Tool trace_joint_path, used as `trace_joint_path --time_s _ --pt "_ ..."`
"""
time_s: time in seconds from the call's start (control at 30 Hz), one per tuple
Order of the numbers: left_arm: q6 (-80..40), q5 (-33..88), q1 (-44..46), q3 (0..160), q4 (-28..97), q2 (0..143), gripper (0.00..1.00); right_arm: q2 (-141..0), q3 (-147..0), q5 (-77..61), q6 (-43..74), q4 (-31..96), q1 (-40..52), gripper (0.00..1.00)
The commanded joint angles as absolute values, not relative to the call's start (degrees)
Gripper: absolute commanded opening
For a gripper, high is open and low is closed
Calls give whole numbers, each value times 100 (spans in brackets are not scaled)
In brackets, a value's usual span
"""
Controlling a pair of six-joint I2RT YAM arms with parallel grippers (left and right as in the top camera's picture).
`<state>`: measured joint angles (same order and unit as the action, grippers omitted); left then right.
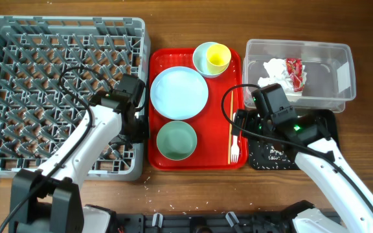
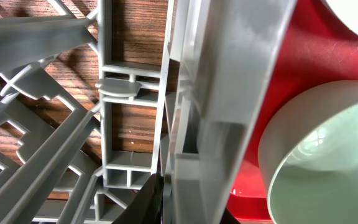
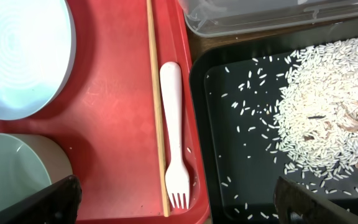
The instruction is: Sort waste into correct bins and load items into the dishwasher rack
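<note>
Fork (image 3: 173,124), white plastic, beside thin wooden chopstick (image 3: 156,93): my spread right gripper (image 3: 176,196) could pinch both. Left gripper (image 1: 137,129), grip untellable, could snag grey plastic rack (image 1: 63,23).

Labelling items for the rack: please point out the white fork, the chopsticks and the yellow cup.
white fork (image 3: 173,134), right wrist view, on the middle of its handle.
chopsticks (image 3: 156,106), right wrist view, halfway along the thin wooden stick.
yellow cup (image 1: 218,58), overhead view, inside its open mouth.
</note>
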<state>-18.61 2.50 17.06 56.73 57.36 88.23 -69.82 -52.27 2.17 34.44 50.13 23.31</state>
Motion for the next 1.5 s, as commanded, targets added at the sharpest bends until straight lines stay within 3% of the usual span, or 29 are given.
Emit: trace_joint_path --time_s 0.0,0.63,0.8,0.97,1.3,1.47 --pt "-2021 475 1660 5636 5784 8807 16 -6997 -5293 287 3465 5009 2305 100" --pt "-2018 685 1660 5636 5784 8807 16 -6997 -5293 287 3463 5009 2305 100" --pt "-2018 703 1660 5636 5780 8807 30 -6997 -5293 287 3465 5009 2305 100" --pt "-1992 674 1660 5719 5782 8805 33 -6997 -5293 287 3465 5009 2305 100" --pt "-1979 -64 1660 7564 6729 8805 38 -6997 -5293 287 3463 5009 2305 100" --pt "-1988 274 1660 7712 6963 8774 39 -6997 -5293 287 3465 5009 2305 100"
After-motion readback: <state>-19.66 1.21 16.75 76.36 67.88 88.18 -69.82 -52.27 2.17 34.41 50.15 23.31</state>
